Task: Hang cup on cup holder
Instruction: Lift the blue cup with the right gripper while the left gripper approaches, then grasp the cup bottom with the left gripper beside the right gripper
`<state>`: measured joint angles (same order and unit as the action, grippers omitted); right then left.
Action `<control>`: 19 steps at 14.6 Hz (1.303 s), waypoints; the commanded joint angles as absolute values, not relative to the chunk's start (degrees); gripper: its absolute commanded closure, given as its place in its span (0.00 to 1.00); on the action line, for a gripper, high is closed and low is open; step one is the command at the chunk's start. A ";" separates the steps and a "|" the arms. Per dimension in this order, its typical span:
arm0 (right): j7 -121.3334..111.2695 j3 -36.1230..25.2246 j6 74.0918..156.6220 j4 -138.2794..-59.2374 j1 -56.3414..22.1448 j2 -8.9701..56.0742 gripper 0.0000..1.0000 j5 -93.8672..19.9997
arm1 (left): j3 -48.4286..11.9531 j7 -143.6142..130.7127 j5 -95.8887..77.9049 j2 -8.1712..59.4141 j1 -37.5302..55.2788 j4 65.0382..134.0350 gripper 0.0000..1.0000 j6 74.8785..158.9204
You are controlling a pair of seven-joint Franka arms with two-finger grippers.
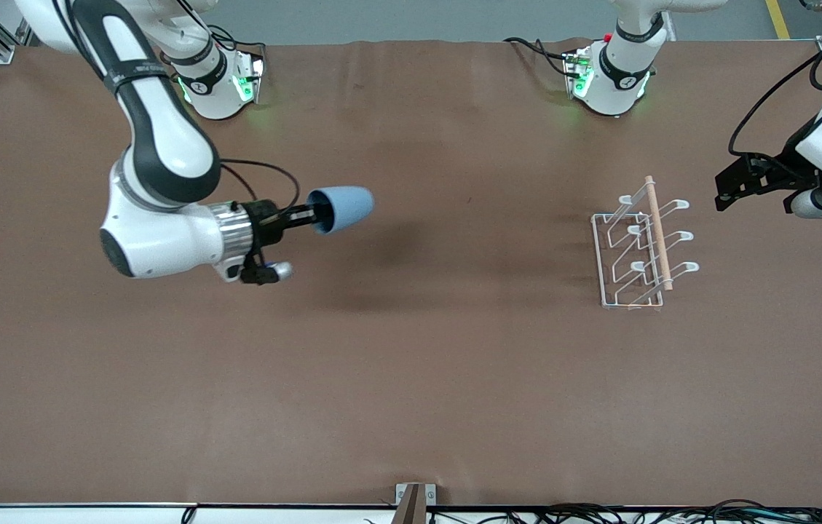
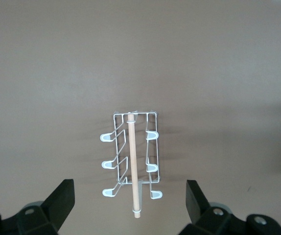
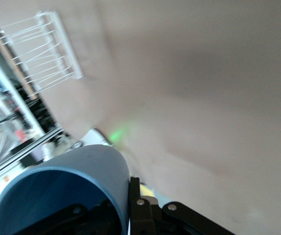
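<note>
The right gripper [image 1: 309, 213] pinches the rim of the cup [image 1: 344, 209], one finger inside its mouth. The cup is a plain, matte light-blue tumbler, slightly tapered, held on its side in the air, well apart from the cup holder [image 1: 640, 247] toward the right arm's end. The left gripper [image 1: 749, 185] waits beside the cup holder, jaws spread wide, holding nothing.
</note>
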<state>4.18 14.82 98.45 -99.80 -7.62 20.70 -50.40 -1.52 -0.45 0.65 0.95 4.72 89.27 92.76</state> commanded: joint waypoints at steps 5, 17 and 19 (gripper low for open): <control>4.13 24.33 109.49 -103.97 -7.47 19.95 1.00 -70.72 | -9.64 12.91 0.52 1.40 6.41 88.86 0.00 92.72; -2.99 26.98 113.55 -107.93 -9.49 20.92 0.99 -80.33 | -30.49 20.74 -16.70 16.86 8.52 84.29 0.00 93.68; -2.99 27.07 113.29 -107.84 -9.32 20.92 0.99 -80.33 | -30.50 20.92 -16.79 18.71 10.89 84.20 0.00 94.57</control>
<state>-1.67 26.46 113.00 -106.77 -9.87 21.74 -78.49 -30.21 19.83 -15.96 16.61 9.68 86.72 94.90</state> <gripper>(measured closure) 0.952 0.000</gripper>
